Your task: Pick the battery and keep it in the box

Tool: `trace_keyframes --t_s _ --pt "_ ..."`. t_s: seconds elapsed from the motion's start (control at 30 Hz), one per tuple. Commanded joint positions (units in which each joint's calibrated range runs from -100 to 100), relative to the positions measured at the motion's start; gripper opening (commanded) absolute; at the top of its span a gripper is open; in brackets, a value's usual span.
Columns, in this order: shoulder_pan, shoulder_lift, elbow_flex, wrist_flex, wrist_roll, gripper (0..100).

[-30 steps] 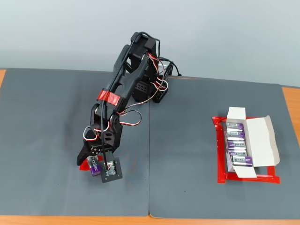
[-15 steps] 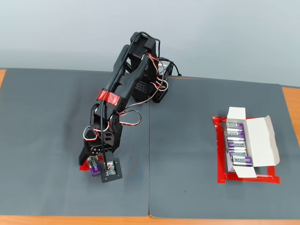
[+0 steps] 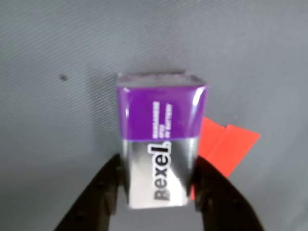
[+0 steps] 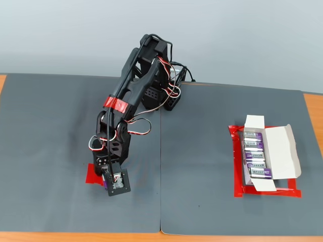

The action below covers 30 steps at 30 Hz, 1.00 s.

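Battery (image 3: pixel 161 144) is clamped between the two dark fingers (image 3: pixel 103 192) of your end effector (image 3: pixel 156 199), which has closed in snug on the silver lower half, so the grasp step looks done and you're at the lift-and-carry part. In the wrist view the block seems still down on the grey mat, with the red tape patch (image 3: pixel 226 144) peeking out behind and to the right of it. I can't tell from the fixed view how high it sits, since the arm mostly hides it there.

Looks-wise it's a small rectangular block, glossy purple on top, a silver-grey band below with dark "Bexel" lettering running lengthwise. The wrap is shiny, so I'd guess it's a bit slippery.

Next you need to swing across the worktop (image 4: pixel 202 166) to the box (image 4: pixel 280 151), which sits well apart on the right of the fixed view inside a red tape frame (image 4: pixel 237 166). It already holds a row of identical batteries, so the free space looks tight. You'll probably want the battery lined up with that row before letting go, and keep clear of the open flaps.
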Motion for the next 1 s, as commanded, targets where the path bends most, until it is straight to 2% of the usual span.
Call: trace_keyframes --t_s 0.0,0.43,0.97 --pt "0.8 0.1 -2.0 -0.4 0.0 8" --pt "0.3 -0.9 -2.1 0.2 -0.3 5" --pt "-3.1 -8.7 -2.9 0.3 -7.7 5"
